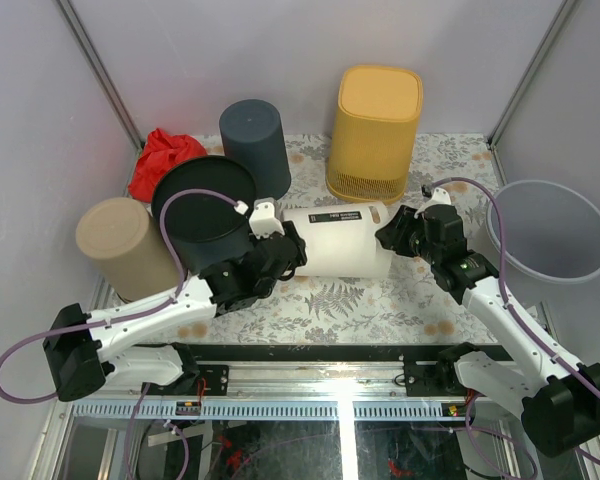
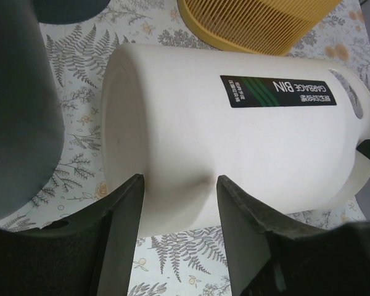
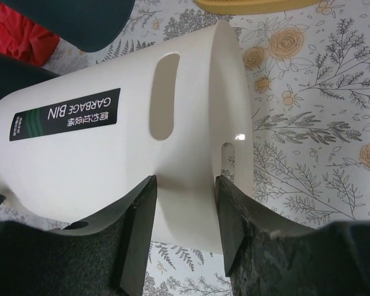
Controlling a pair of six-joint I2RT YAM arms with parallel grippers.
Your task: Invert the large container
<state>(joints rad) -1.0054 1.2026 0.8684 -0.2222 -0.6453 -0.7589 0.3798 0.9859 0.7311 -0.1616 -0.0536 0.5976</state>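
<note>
Your white plastic garbage bin (image 1: 340, 240) lies on its side mid-table on the floral-patterned cloth (image 1: 380, 300). Its long axis runs left to right, with the closed base pointing left and the open rim pointing right. The coming move turns on that axis, since the rim must swing down to the cloth and the base up. Your left gripper (image 2: 180, 182) sits at the base end, fingers spread, with the bin's curved lower edge just beyond them. Your right gripper (image 3: 185, 182) is at the rim end, fingers parted either side of the thin rim wall, not clenched. Whether any pad actually touches plastic is hard to judge from the wrist views. Each arm is close to its own end.
</note>
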